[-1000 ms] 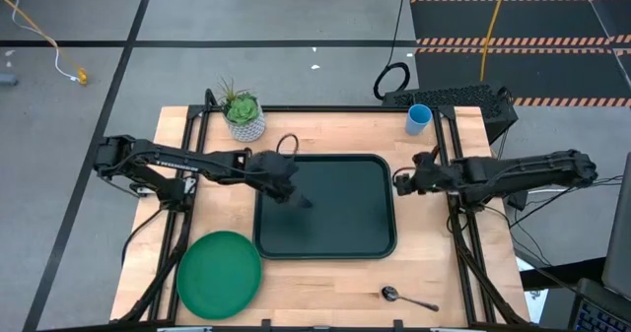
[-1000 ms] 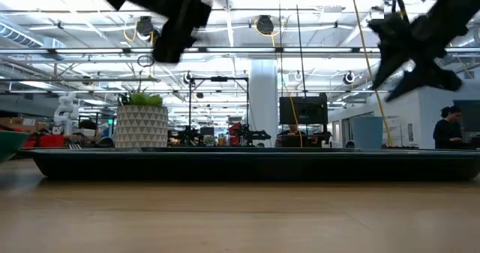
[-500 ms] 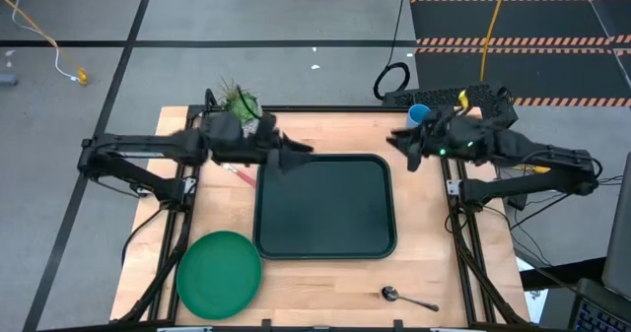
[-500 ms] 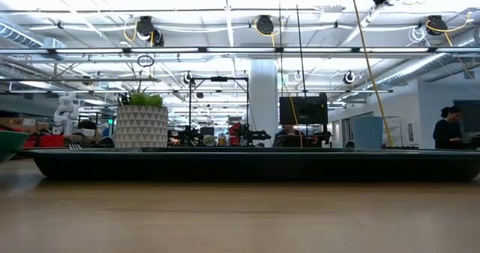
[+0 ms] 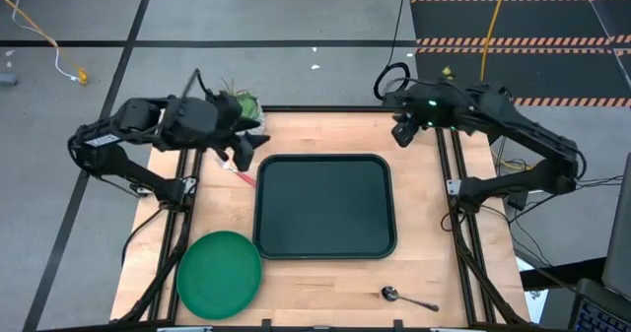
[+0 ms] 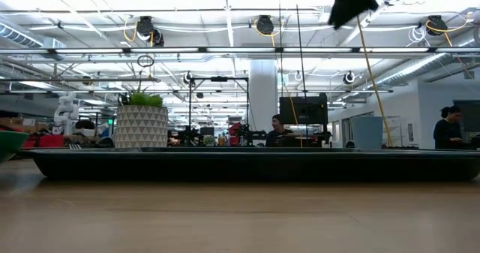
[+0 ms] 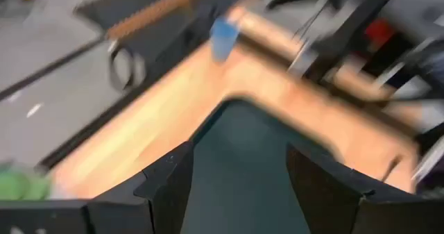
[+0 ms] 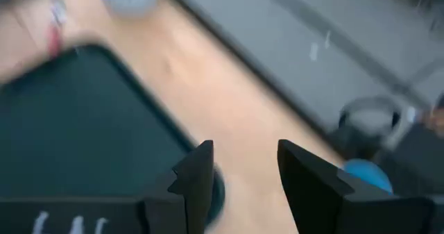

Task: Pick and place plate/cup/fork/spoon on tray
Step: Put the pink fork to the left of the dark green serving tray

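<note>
Tray (image 5: 325, 206) mid-table, bare; nothing placed yet. Right gripper (image 5: 402, 133) over far right corner above the cup (image 7: 223, 37), jaws apart, empty: cup pick looks next, needs descent around it. Left gripper (image 5: 242, 147) near far left corner by fork (image 5: 243, 175), jaws apart, empty. Count: 1 plate (image 5: 219, 272) near left corner, 1 spoon (image 5: 406, 297) near edge, 1 fork, 1 cup.
</note>
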Controlling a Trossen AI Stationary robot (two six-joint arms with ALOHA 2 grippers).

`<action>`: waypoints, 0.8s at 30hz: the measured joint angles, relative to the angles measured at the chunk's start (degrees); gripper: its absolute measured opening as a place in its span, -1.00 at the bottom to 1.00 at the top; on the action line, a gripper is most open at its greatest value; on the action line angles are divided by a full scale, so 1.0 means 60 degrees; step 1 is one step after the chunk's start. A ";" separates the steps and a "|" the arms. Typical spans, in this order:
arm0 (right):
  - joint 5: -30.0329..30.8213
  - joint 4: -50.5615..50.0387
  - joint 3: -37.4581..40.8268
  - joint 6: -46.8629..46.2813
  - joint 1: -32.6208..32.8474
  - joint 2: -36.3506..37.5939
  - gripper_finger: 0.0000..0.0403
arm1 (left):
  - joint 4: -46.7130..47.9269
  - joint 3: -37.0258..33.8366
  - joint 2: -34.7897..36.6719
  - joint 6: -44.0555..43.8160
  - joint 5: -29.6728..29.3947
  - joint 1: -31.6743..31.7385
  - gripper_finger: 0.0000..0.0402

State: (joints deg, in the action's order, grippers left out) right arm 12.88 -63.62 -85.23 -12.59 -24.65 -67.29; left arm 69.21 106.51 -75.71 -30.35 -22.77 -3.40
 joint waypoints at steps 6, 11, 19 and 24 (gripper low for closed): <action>-0.1642 -0.0588 0.0249 -0.0230 -0.0812 -0.1107 -0.25 | 0.3276 -0.0551 -0.0137 -0.0827 -0.0056 0.0000 0.15; -0.2187 0.0281 0.0704 -0.0291 -0.0806 -0.1456 -0.25 | 0.3274 -0.1909 -0.0047 -0.0257 0.0209 0.0000 0.15; -0.2693 -0.0130 0.1216 -0.0279 -0.0833 -0.1321 -0.25 | 0.3445 -0.4363 -0.0073 0.0903 0.0684 0.0444 0.15; -0.2694 -0.0235 0.1419 -0.0711 -0.0657 -0.0772 -0.25 | 0.2932 -0.5815 -0.0083 0.3080 0.0825 0.0570 0.15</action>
State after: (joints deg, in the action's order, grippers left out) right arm -3.29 -65.03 -76.71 -16.86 -28.59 -71.93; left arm 86.80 71.63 -76.21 -11.87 -17.82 0.02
